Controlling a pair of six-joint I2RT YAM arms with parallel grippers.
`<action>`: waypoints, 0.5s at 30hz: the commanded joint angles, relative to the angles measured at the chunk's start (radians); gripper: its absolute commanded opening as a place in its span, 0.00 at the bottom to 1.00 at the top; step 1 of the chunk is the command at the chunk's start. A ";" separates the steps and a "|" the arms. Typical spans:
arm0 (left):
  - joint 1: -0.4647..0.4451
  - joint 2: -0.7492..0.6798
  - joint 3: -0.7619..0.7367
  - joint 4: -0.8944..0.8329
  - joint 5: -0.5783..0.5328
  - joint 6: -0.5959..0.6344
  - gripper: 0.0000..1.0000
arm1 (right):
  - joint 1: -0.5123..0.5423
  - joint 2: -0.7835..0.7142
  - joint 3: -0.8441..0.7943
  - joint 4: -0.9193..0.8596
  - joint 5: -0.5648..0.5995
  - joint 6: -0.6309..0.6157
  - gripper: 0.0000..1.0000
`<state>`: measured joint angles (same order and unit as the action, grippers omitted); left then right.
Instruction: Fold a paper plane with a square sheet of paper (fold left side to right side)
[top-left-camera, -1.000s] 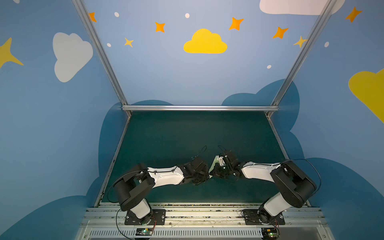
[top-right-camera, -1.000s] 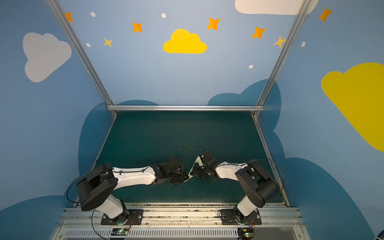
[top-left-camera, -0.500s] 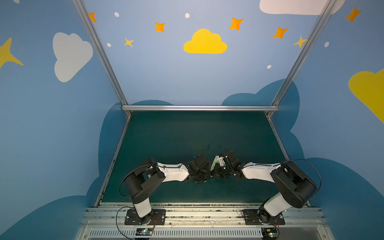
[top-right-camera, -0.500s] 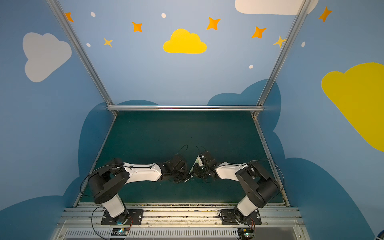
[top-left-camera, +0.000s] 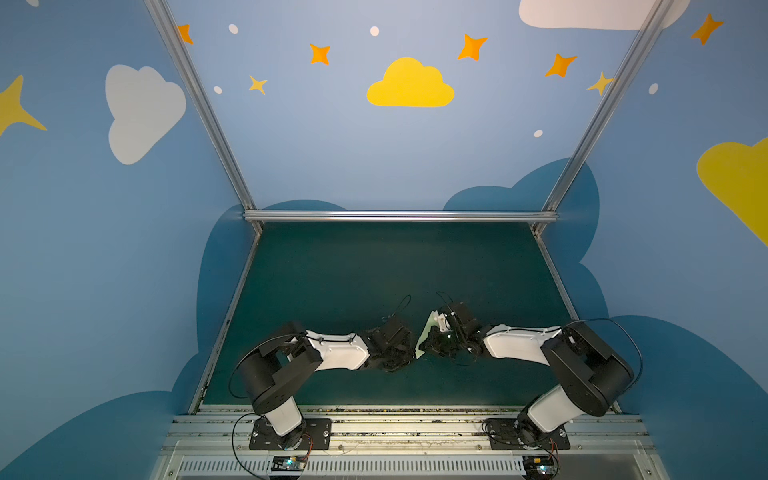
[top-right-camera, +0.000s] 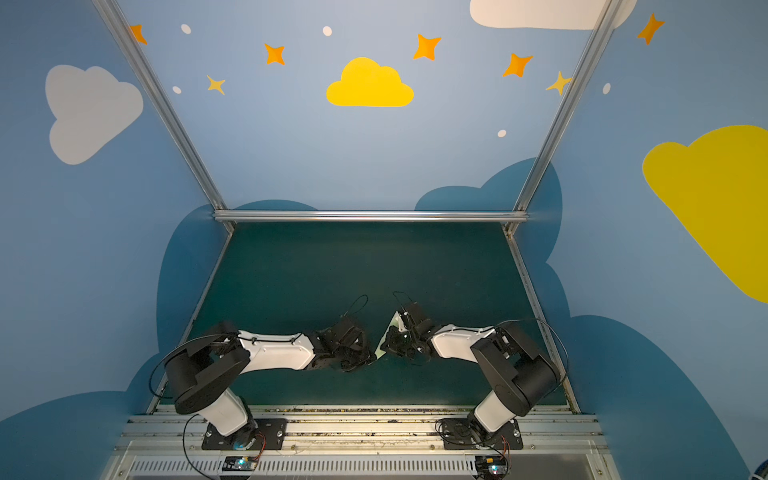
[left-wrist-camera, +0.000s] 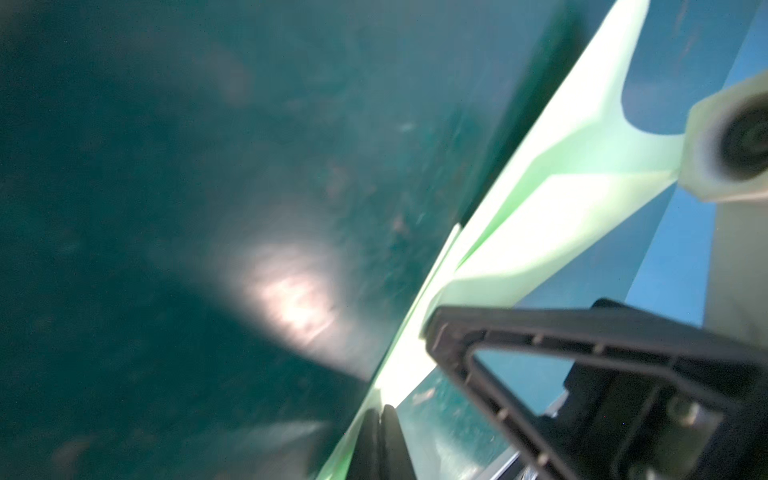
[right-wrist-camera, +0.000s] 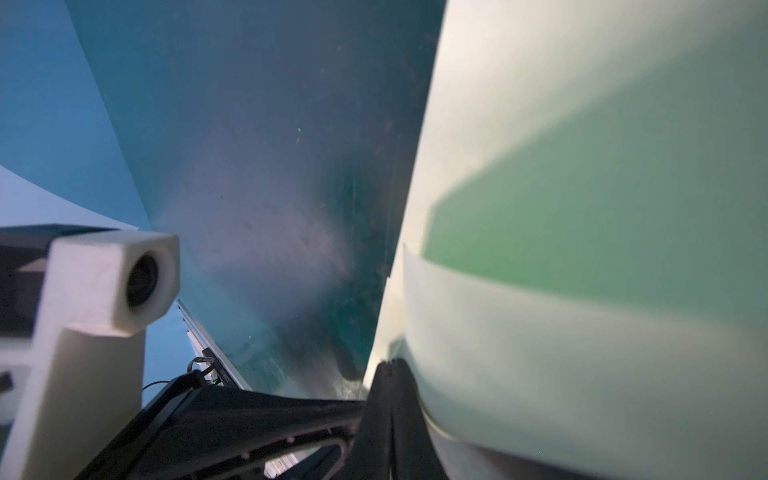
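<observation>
Between the two wrists, near the front of the mat: pale-green paper (top-left-camera: 424, 341) (top-right-camera: 387, 334), creased into overlapping layers, stands on edge and tilted. Only a narrow sliver of it shows in both top views.
Left gripper (left-wrist-camera: 380, 419): fingers pressed together on one edge of the paper.
Right gripper (right-wrist-camera: 390, 374): fingers closed flat on another edge of the same paper, whose broad pale face fills much of the right wrist view.
Paper and mat: cannot tell whether the lower edge touches the surface.
In the way from above: the black wrist ends of the left arm (top-left-camera: 332, 353) and the right arm (top-left-camera: 519, 345) crowd the paper from either side and hide most of it.
In the way up close: the right wrist camera housing (left-wrist-camera: 731, 145) and the right gripper's black frame sit across the paper in the left wrist view. The left wrist camera housing (right-wrist-camera: 108, 286) faces the paper in the right wrist view.
Surface: dark green mat (top-left-camera: 374, 266), faintly scuffed, with a bright glare patch (left-wrist-camera: 291, 291) just beside the paper.
Front edge: aluminium rails (top-left-camera: 399, 428) carrying both arm bases.
Room: blue walls painted with clouds and stars, a yellow cloud (top-left-camera: 409, 85) on the back wall, and a silver frame bar (top-left-camera: 399, 216) along the mat's far edge.
</observation>
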<state>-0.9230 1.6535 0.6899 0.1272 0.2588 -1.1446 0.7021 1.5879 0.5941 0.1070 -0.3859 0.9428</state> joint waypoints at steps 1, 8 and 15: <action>-0.003 -0.028 -0.058 -0.079 -0.015 -0.009 0.03 | 0.015 0.063 -0.056 -0.131 0.107 -0.001 0.00; -0.009 -0.125 -0.146 -0.103 -0.022 -0.028 0.03 | 0.015 0.064 -0.056 -0.128 0.108 0.002 0.00; -0.007 -0.187 -0.062 -0.162 -0.038 0.015 0.03 | 0.016 0.061 -0.062 -0.122 0.107 0.007 0.00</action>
<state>-0.9306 1.4788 0.5793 0.0185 0.2432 -1.1557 0.7021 1.5852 0.5888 0.1146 -0.3851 0.9463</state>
